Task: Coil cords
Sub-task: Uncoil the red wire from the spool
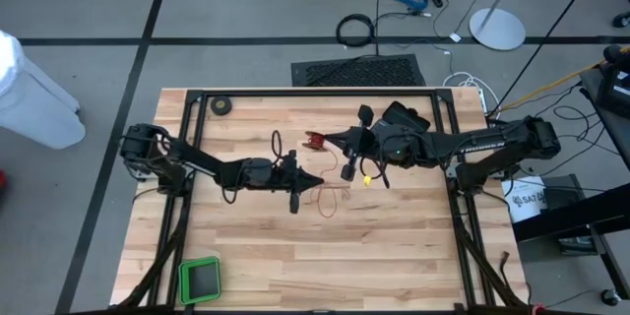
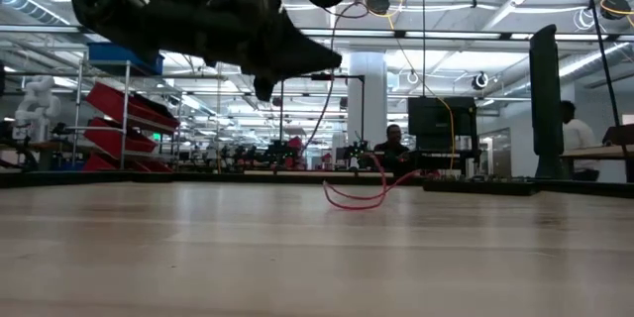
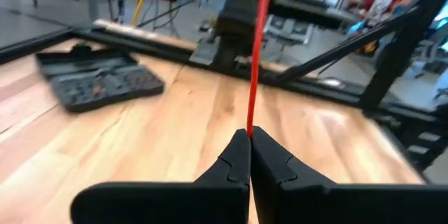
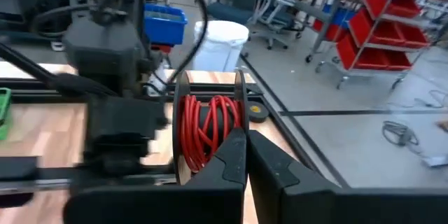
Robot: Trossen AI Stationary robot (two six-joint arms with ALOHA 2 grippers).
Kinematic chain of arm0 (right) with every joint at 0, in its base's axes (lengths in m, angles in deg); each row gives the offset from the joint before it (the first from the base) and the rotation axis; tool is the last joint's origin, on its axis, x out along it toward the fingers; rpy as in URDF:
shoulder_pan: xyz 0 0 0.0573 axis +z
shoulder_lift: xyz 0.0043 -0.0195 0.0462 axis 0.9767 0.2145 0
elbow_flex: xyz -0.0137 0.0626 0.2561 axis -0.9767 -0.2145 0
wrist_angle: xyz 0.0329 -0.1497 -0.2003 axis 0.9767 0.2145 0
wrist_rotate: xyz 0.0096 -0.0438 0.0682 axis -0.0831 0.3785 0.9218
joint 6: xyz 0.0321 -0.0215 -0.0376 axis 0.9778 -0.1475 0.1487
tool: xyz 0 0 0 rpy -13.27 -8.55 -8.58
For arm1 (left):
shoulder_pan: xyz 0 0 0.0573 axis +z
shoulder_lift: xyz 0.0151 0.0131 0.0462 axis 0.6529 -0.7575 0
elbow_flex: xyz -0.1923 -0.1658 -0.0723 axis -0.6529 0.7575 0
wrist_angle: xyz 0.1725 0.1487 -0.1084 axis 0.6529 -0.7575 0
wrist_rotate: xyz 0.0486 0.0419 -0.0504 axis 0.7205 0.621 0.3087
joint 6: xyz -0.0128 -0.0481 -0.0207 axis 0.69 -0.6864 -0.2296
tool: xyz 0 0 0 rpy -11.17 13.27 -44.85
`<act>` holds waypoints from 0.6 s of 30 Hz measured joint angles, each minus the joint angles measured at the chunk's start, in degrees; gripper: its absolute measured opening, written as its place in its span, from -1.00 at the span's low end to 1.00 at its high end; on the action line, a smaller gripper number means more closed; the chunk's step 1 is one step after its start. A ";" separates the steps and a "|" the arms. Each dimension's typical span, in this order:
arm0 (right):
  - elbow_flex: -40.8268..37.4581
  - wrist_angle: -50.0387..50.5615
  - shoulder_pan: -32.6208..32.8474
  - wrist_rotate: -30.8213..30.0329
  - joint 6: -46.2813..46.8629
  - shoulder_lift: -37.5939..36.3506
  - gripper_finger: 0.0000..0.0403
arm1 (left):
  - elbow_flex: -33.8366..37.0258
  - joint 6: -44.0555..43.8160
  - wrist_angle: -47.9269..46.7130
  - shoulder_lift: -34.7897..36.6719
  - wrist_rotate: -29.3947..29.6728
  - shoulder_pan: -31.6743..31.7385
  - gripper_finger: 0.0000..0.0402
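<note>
Left hand [image 3: 249, 147] is pinched on the red wire [image 3: 256, 56] above mid-tabletop [image 1: 256, 246]. I see my right hand [image 4: 245, 155] clamping the reel [image 4: 208, 129], just beside the left hand.

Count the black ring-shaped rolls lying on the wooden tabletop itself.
1: a black tape roll at the table's far left corner, also behind the right gripper's reel. Others may be hidden under the arms.
</note>
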 joint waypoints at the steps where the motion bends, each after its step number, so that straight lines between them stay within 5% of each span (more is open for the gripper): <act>1: 0.00 0.16 0.00 1.04 0.44 0.00 -1.00 | 0.00 0.25 -1.01 0.00 -0.28 0.50 -1.00; 18: 0.00 5.06 4.22 3.82 3.81 -4.01 -1.00 | 0.09 2.97 -11.63 0.99 -0.52 5.53 -1.00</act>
